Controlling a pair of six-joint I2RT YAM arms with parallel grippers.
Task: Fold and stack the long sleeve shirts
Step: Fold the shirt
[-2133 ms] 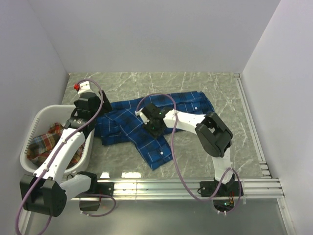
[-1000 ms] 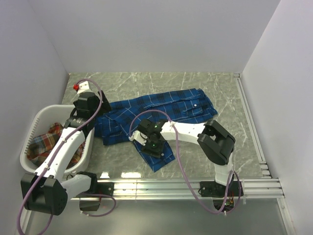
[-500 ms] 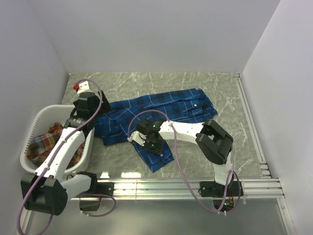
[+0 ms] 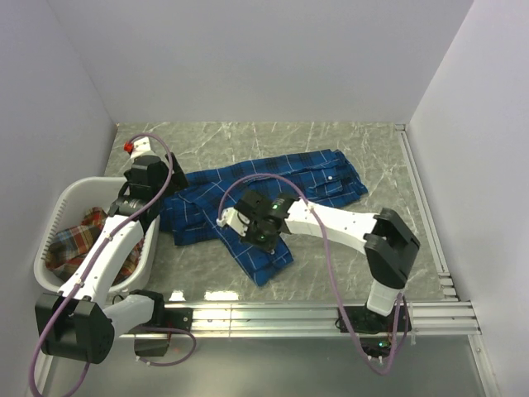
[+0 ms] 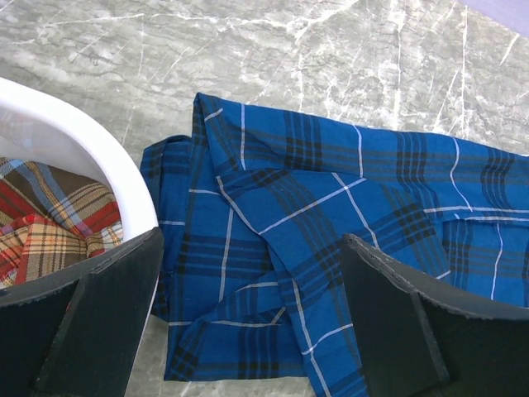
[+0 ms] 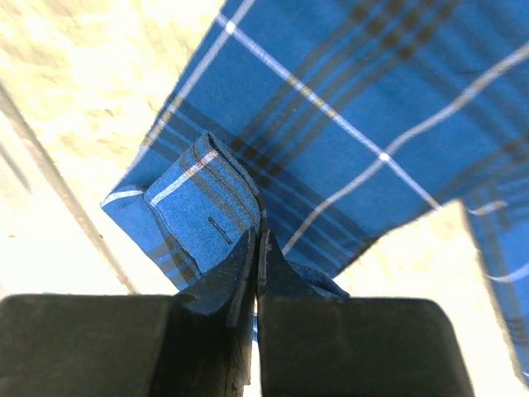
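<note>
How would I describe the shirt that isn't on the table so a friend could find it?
Look to the left edge of the marble table, where a white basket sits. The shirt bunched inside it is red-orange plaid, unlike the blue shirt spread on the table.

**Marbled surface: one shirt, one basket**

The grey marbled surface (image 4: 331, 136) carries a rumpled blue shirt (image 4: 318, 165), lying from left of centre toward the right edge, one sleeve reaching toward the near edge. A white basket (image 4: 59, 207) sits at the near left corner.
</note>
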